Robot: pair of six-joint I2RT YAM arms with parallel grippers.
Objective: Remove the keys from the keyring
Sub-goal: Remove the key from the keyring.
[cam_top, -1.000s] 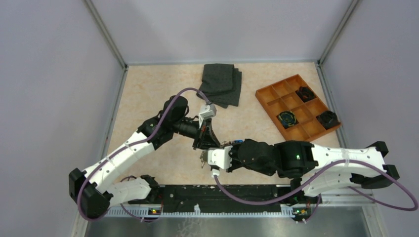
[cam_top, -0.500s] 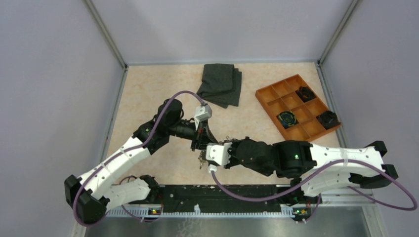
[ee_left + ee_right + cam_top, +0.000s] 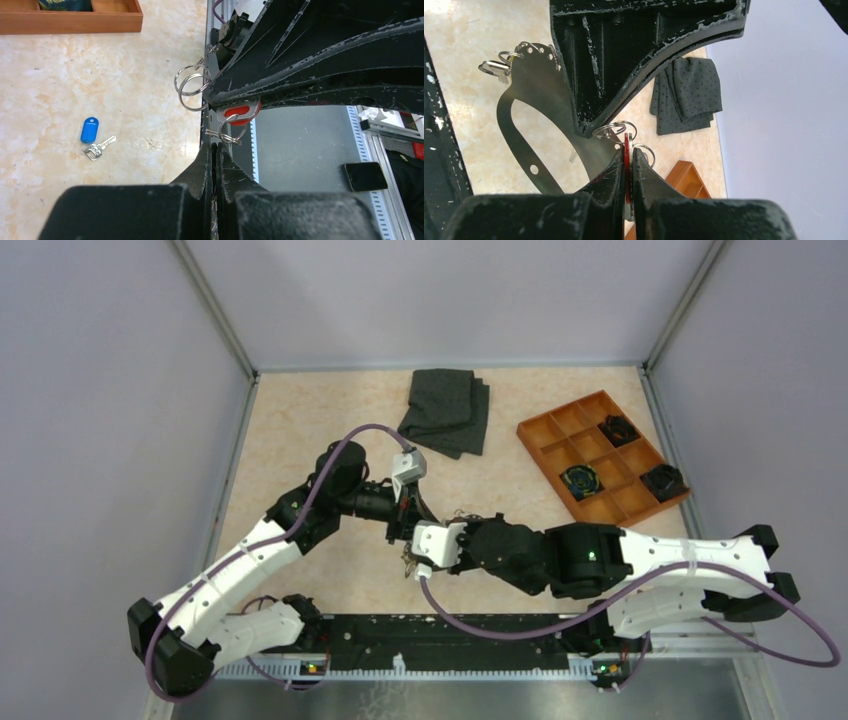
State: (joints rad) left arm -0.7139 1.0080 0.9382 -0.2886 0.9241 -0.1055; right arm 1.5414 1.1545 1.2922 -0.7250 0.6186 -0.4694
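Observation:
My left gripper is shut on the thin edge of the keyring, a pale grey curved metal band held above the table. My right gripper is shut on a red-headed key, which hangs from a small split ring at the band's near end. The red key also shows in the left wrist view, next to two more split rings. A silver key hangs at the band's far end. A blue-headed key lies loose on the table. In the top view both grippers meet near the centre.
A folded dark grey cloth lies at the back of the table. An orange compartment tray at the right holds black clumps in three cells. The black base rail runs along the near edge. Grey walls enclose the table.
Both arms have shifted slightly, keeping their holds on the band and the red key. Both grippers stay shut.

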